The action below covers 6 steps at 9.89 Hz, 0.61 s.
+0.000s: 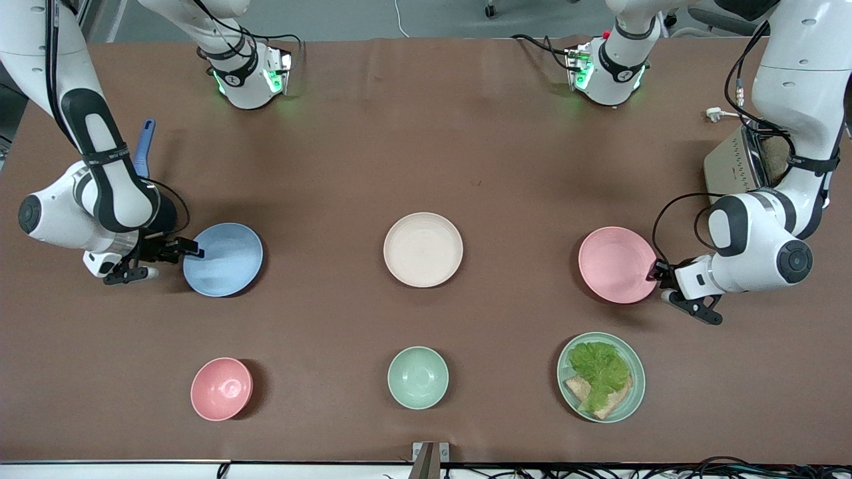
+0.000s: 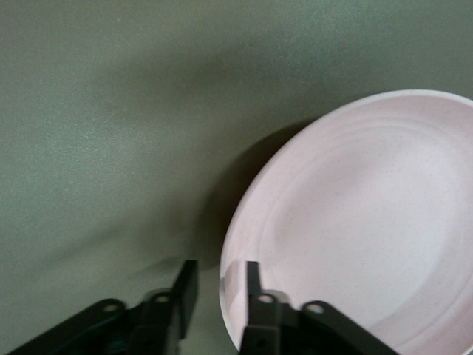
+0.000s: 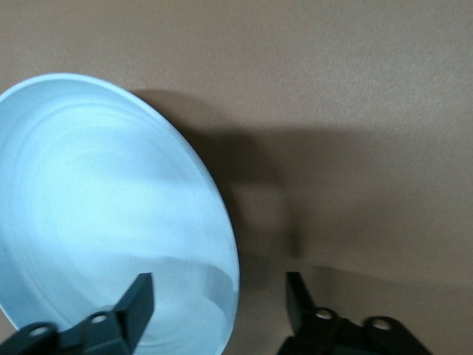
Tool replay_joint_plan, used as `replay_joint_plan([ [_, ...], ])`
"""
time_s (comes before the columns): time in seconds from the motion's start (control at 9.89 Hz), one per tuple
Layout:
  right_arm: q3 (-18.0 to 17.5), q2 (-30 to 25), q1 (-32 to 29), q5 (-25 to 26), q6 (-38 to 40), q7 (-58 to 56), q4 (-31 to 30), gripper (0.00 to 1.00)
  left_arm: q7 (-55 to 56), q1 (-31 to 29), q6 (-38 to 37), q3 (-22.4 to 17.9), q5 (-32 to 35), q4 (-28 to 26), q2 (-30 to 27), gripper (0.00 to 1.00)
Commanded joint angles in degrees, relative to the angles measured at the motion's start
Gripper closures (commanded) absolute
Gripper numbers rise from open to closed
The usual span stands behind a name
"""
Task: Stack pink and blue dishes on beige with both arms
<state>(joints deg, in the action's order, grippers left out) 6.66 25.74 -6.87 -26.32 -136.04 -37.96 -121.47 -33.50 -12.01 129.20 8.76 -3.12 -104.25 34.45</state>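
The cream-beige plate (image 1: 423,249) sits bare at the middle of the table. The light blue plate (image 1: 223,259) lies toward the right arm's end. My right gripper (image 1: 193,251) is open at its outer rim; in the right wrist view the right gripper (image 3: 219,285) straddles the blue plate (image 3: 96,222) widely, one finger over the dish, one outside. The pale pink plate (image 1: 617,265) lies toward the left arm's end. My left gripper (image 1: 657,274) is at its rim; the left gripper (image 2: 220,270) brackets the pink plate (image 2: 355,237) more narrowly, gaps showing on both sides.
Nearer the front camera stand a small deep pink bowl (image 1: 221,389), a pale green bowl (image 1: 418,377) and a pale green plate (image 1: 636,392) carrying lettuce and bread. A silver toaster (image 1: 732,163) stands by the left arm. A blue-handled tool (image 1: 144,146) lies by the right arm.
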Motion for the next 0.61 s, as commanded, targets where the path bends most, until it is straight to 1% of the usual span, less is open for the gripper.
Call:
replay_joint_plan([
  [0.0, -0.07, -1.22, -0.24, -4.16, -0.28, -1.50, -1.92, 0.59, -0.60, 0.23, 1.41, 0.29, -0.66, -0.69, 0.97, 1.00],
  [0.1, -0.07, -1.22, -0.24, -5.48, -0.11, -1.50, -1.92, 0.85, -0.60, 0.23, 1.41, 0.29, -0.66, -0.60, 1.06, 1.00],
  [0.2, 0.02, -1.22, -0.24, -5.50, -0.10, -1.67, -1.75, 0.99, -0.25, 0.32, 1.23, 0.38, -0.66, -0.60, 0.71, 1.00],
  [0.3, 0.02, -1.22, -0.42, -5.50, -0.19, -3.15, -1.57, 1.00, 0.01, 0.06, 0.10, 2.21, -0.74, -0.34, -0.77, 1.00],
  [0.4, 0.80, -1.22, -0.42, -5.50, -0.02, -3.52, -1.31, 1.00, 2.45, 0.23, -2.43, 3.71, -0.75, 0.01, -3.05, 1.00],
  [0.51, 1.33, -1.30, -0.25, -5.50, 0.59, -3.17, -0.96, 1.00, 8.39, 0.58, -5.59, 6.24, -0.48, 0.36, -5.77, 1.00],
])
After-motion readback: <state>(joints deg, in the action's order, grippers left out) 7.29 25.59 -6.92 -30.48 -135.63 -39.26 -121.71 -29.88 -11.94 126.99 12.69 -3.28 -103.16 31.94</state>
